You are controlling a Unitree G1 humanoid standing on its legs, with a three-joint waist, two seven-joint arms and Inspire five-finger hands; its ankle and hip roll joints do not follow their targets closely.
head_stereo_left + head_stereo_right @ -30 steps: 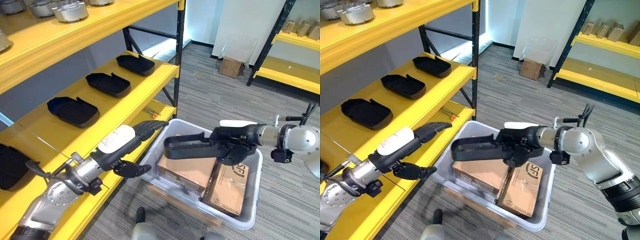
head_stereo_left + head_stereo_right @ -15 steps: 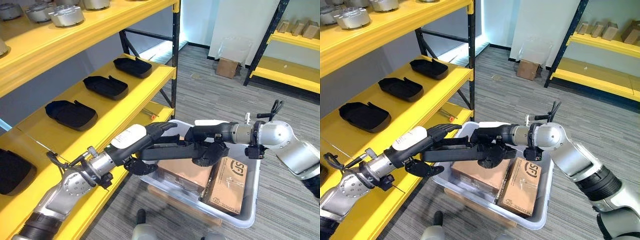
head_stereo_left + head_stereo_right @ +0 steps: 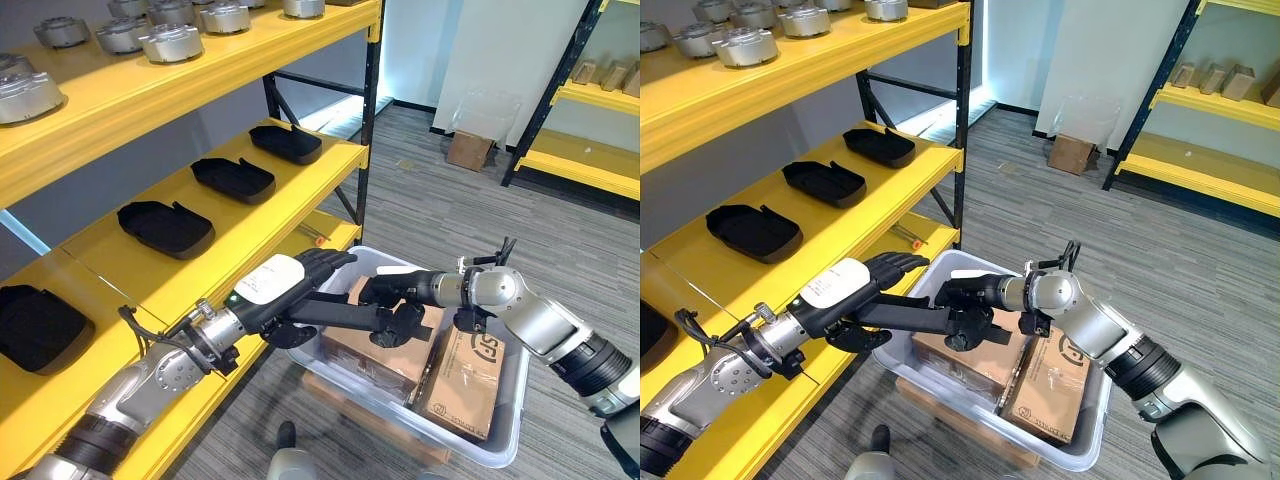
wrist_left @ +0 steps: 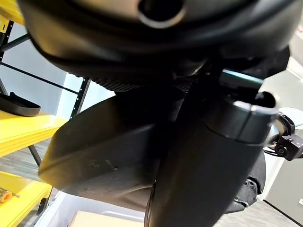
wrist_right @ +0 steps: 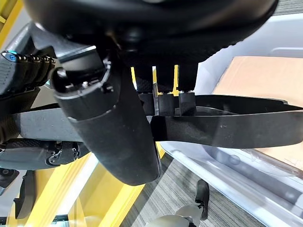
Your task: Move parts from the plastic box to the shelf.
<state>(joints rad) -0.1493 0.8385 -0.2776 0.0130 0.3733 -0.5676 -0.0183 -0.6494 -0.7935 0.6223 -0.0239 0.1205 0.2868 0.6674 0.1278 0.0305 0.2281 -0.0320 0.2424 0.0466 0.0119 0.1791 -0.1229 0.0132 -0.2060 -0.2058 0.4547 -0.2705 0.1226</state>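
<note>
The right hand grips one long black tray-shaped part above the near-left corner of the clear plastic box.

The black part [image 3: 908,318] lies roughly level, its long axis running from the right hand [image 3: 975,297] towards the left hand [image 3: 862,296], that is, from over the plastic box [image 3: 1095,425] out towards the yellow shelf [image 3: 830,215]. The right hand's fingers curl over the part's box-side end with the thumb below; in the right wrist view the fingers [image 5: 171,102] hook over the part's edge. The left hand is open around the shelf-side end, fingers on top and thumb beneath. Cardboard cartons [image 3: 1045,395] lie in the box under the part. Four matching black parts [image 3: 823,182] sit in a row on the middle shelf level, and round metal parts [image 3: 745,45] stand on the level above.
</note>
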